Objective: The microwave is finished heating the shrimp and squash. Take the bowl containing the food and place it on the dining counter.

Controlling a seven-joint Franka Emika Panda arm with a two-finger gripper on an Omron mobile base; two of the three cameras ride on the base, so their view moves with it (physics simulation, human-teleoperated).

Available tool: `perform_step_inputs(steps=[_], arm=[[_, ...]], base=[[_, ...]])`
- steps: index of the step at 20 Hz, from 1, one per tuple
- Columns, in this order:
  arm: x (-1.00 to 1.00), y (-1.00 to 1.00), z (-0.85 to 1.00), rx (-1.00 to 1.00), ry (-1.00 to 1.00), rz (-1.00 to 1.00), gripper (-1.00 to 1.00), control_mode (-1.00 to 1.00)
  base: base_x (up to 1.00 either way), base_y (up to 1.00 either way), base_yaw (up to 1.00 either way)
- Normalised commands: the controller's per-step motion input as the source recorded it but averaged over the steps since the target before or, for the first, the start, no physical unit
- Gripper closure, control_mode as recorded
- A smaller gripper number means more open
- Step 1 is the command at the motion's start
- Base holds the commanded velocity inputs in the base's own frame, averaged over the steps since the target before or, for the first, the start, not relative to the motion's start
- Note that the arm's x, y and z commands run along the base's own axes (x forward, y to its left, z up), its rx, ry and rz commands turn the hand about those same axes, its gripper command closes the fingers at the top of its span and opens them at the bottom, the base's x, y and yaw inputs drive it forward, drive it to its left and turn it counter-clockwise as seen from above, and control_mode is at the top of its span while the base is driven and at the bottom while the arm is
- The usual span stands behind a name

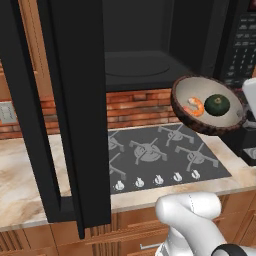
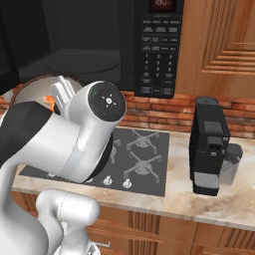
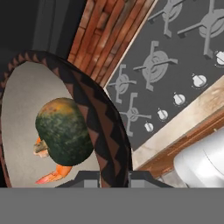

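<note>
Brick wall [image 1: 135, 107] backs the cooktop [image 1: 160, 155]; above it the pincer [image 3: 114, 178] apparently clamps the tilted bowl [image 1: 207, 105] by its rim, outside the microwave [image 1: 150, 45]. Tilting further could spill squash [image 1: 217, 104] and shrimp [image 1: 194, 106].

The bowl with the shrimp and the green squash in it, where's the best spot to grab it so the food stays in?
Probably the thin rim. The bowl is wide and round, too broad to span, so one finger goes inside the wall and one outside. The gripper pinches the rim that way, on the side nearest the robot. The bowl is tilted, with the shrimp and squash inside, so levelling it seems wise.
</note>
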Motion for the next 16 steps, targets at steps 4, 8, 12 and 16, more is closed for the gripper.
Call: perform_step_inputs(steps=[4, 8, 12, 16], arm=[[0.00, 0.00, 0.00, 0.00, 0.00, 0.00, 1.00, -1.00], [0.00, 0.00, 0.00, 0.00, 0.00, 0.00, 1.00, -1.00], [0.00, 0.00, 0.00, 0.00, 0.00, 0.00, 1.00, -1.00], [0.00, 0.00, 0.00, 0.00, 0.00, 0.00, 1.00, -1.00]], base=[[0.00, 0.00, 0.00], [0.00, 0.00, 0.00], [0.00, 0.00, 0.00], [0.00, 0.00, 0.00]])
